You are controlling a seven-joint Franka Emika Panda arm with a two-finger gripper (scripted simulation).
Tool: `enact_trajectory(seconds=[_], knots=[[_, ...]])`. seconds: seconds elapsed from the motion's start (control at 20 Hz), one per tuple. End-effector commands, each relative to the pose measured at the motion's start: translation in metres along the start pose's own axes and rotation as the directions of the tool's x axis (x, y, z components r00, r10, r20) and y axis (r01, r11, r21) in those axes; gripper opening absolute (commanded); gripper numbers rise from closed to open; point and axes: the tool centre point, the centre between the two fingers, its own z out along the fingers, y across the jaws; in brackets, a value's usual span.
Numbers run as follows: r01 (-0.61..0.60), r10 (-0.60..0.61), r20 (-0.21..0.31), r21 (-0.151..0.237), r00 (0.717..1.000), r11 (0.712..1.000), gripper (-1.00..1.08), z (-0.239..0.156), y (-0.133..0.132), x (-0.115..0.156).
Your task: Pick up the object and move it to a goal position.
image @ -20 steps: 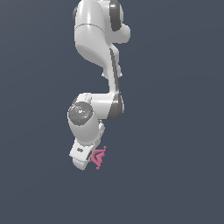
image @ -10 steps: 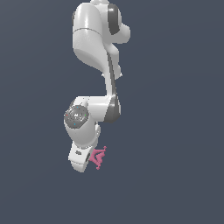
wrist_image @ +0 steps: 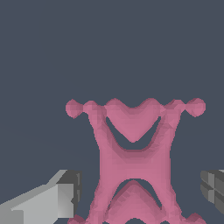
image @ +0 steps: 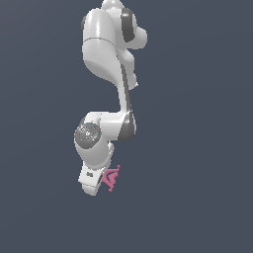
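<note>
I am watching the gripper (image: 109,182) hanging low in the exterior view, with the pink object (image: 112,178) sitting at its tip. In the wrist view the object (wrist_image: 133,162) is lying between the two fingers (wrist_image: 48,201), and there is a visible gap on each side (so I cannot tell whether the pads are actually gripping it). I am worrying that the piece may slip or twist out, because its thin, knobby arms offer little flat surface. No goal marker is showing.
</note>
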Motion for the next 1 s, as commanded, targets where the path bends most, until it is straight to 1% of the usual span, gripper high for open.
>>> enact_trajectory(seconds=[0.0, 0.25, 0.5, 0.55, 0.95], knots=[[0.001, -0.001, 0.0, 0.001, 1.0, 1.0, 1.0, 0.014, -0.001, 0.0], [0.003, -0.003, 0.0, 0.001, 1.0, 1.0, 1.0, 0.034, -0.001, 0.0], [0.003, -0.003, 0.0, 0.001, 1.0, 1.0, 1.0, 0.034, 0.0, 0.0], [0.003, -0.003, 0.0, 0.001, 1.0, 1.0, -1.0, 0.034, 0.0, 0.0], [0.003, -0.003, 0.0, 0.001, 1.0, 1.0, -1.0, 0.034, 0.0, 0.0]])
